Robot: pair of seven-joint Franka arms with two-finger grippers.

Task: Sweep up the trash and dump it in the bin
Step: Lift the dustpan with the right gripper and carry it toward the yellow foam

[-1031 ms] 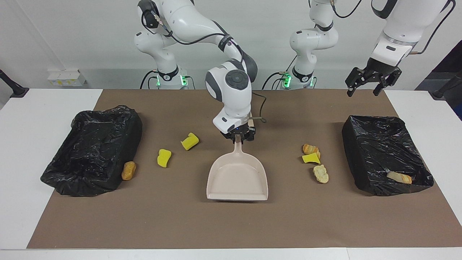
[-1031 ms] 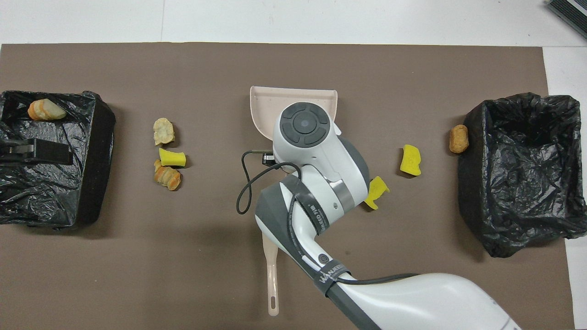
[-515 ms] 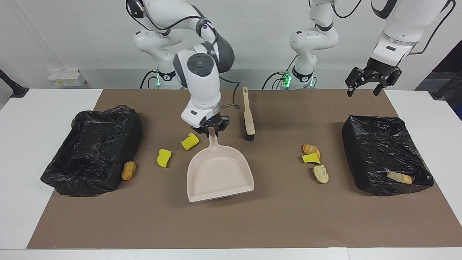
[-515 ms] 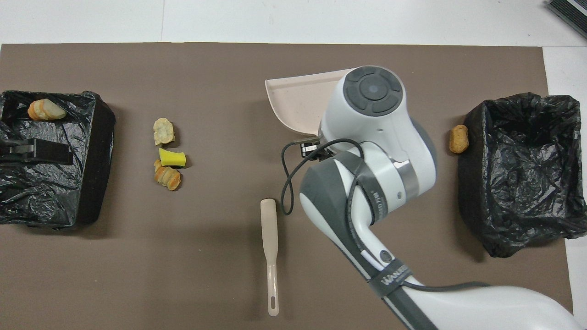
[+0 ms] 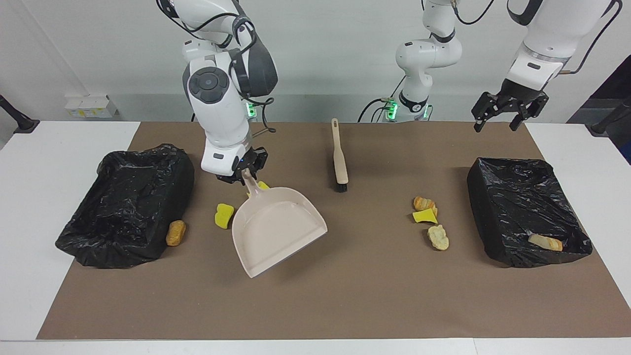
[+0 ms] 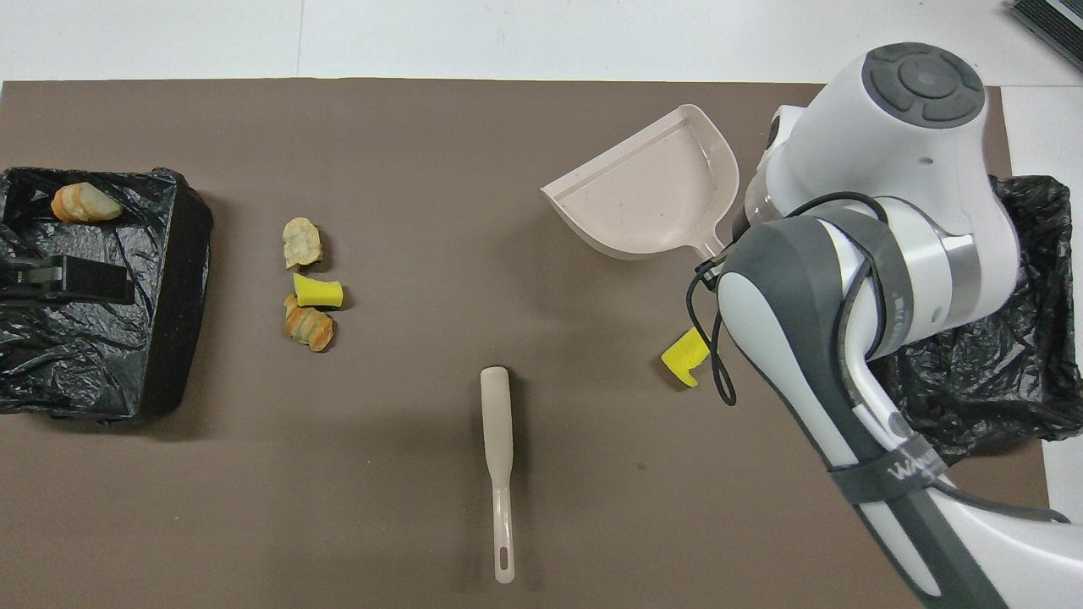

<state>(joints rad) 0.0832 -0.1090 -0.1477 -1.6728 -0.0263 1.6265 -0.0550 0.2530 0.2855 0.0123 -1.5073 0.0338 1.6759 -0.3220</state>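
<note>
Right hand [image 5: 243,176] is clamping the dustpan [image 5: 276,228] handle, holding it tilted over the tabletop [image 5: 345,296] w/ its open mouth facing away from the robots and toward the left arm's end. Two yellow sponge chunks [image 5: 223,215] are lying just beside/under the pan, a brown lump [image 5: 175,232] touching the black bin [image 5: 128,207]. Three more scraps [image 5: 430,222] are sitting near the other bin [image 5: 527,209]. Brush [image 5: 338,155] is lying lengthwise mid-tabletop. Left hand [image 5: 508,113] is waiting, fingers spread, above that bin's end.
</note>
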